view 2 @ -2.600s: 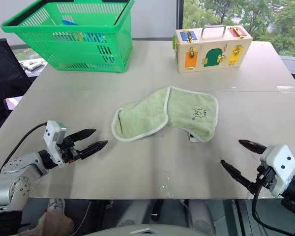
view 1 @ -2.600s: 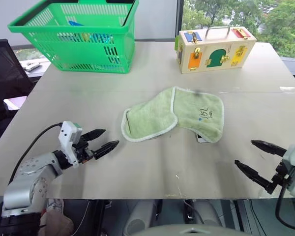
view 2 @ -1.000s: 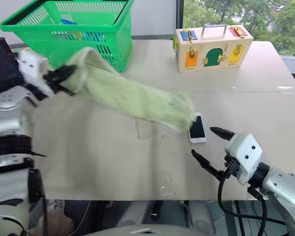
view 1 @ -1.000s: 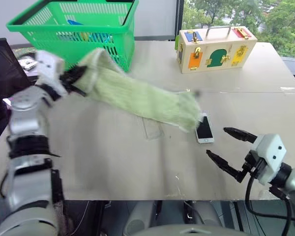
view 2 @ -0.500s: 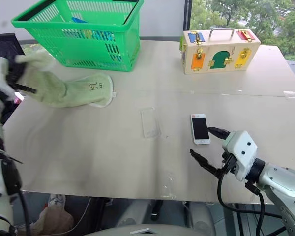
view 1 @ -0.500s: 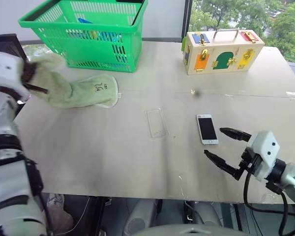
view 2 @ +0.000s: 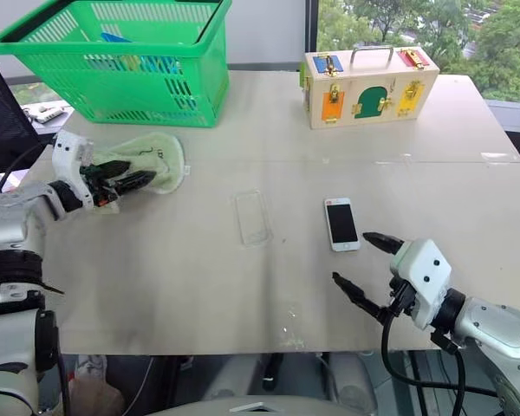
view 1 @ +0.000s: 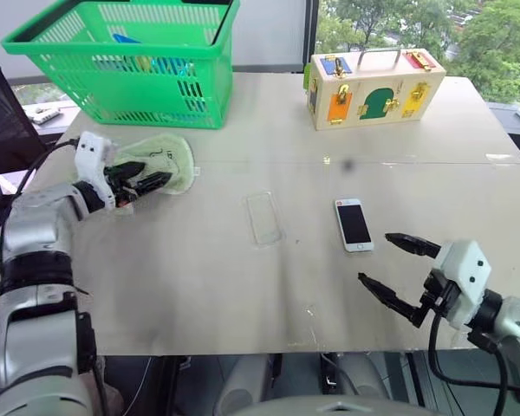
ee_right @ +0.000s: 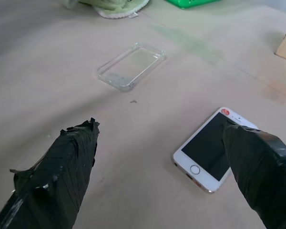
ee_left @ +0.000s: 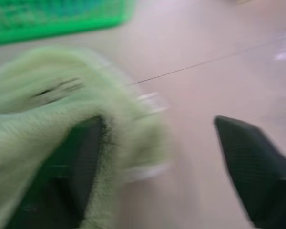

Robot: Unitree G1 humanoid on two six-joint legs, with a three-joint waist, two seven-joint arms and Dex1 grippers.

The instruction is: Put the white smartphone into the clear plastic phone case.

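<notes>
Uncovered now that the green towel (view 1: 156,163) has been dragged off to the surface's left edge by the green basket (view 1: 126,61), the white smartphone (view 1: 354,224) lies screen-up right of centre, well apart from the clear plastic phone case (view 1: 262,217) at mid-surface. The left gripper (view 1: 143,179) is letting go of the towel above the table, jaws spread with one finger under the cloth, so pulling back could snag and drag it. The right gripper (view 1: 390,270) hovers wide open near the phone toward the front edge; a flat, thin phone may skid from a shallow pinch.

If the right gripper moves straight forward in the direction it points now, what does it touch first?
Probably the white smartphone with the black screen: the open right gripper points over its near end, one fingertip already overlapping it. Further on lies the clear plastic phone case, though depth is uncertain.
</notes>
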